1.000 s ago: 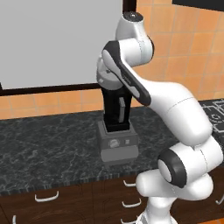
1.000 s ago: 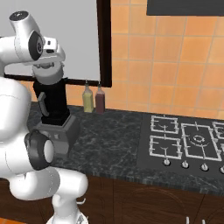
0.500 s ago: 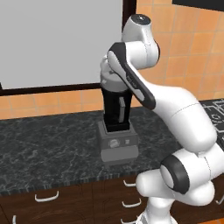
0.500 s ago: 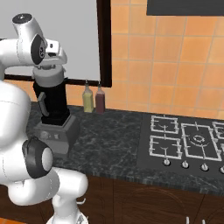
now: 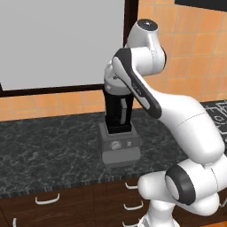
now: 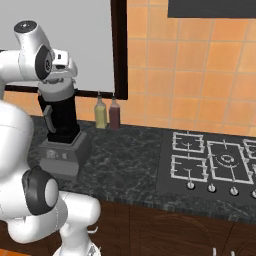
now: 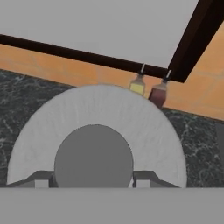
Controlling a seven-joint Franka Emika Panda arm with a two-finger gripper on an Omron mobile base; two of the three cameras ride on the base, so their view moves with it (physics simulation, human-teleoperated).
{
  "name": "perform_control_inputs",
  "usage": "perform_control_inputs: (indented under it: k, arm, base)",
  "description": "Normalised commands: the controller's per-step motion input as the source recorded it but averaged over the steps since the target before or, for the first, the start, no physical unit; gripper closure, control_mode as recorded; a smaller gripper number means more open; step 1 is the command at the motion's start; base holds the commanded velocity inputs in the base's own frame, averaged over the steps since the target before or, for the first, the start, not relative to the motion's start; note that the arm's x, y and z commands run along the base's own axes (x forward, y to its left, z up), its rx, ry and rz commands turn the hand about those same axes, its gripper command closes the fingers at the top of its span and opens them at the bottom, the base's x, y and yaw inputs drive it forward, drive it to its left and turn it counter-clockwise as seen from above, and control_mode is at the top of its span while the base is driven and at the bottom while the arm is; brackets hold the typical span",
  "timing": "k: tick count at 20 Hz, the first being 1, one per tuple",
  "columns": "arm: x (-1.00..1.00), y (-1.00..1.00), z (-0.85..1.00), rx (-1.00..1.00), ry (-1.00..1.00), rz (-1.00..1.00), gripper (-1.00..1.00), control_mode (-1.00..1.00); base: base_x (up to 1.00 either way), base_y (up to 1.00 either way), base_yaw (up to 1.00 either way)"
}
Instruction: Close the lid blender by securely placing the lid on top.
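The blender (image 5: 119,113) is a tall black jar on a boxy grey base with a round dial, standing on the dark counter; it also appears at the left in the right base view (image 6: 62,117). The light-grey round lid (image 7: 100,109) is seen from above in the hand view. My gripper (image 7: 93,177) is shut on its central knob, a fingertip (image 7: 41,178) on each side. In the base views the hand and gripper (image 6: 57,86) sit directly over the jar's mouth, with the lid (image 6: 56,92) at the jar top. Whether it is fully seated I cannot tell.
Two small bottles, one yellow (image 6: 100,112) and one dark red (image 6: 114,112), stand against the tiled wall right of the blender. A gas hob (image 6: 215,160) lies further right. A large window with a dark frame (image 6: 119,50) is behind. Drawers run under the speckled counter (image 5: 44,142).
The arm's upper joint has shifted slightly. The hand stays over the jar with the lid in its grip.
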Motion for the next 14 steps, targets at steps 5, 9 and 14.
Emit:
perform_control_inputs:
  k: [5,9,14]
  arm:
    - [0.27,0.19,-0.04,0.0,0.05,0.0,1.0,-1.0]
    - [0.02,0.05,-0.11,0.0,0.23,0.0,1.0,-1.0]
    - [-0.22,0.02,-0.17,0.0,0.14,0.0,1.0,-1.0]
  base:
    - [0.0,0.0,0.0]
    - [0.0,0.0,0.0]
    - [0.0,0.0,0.0]
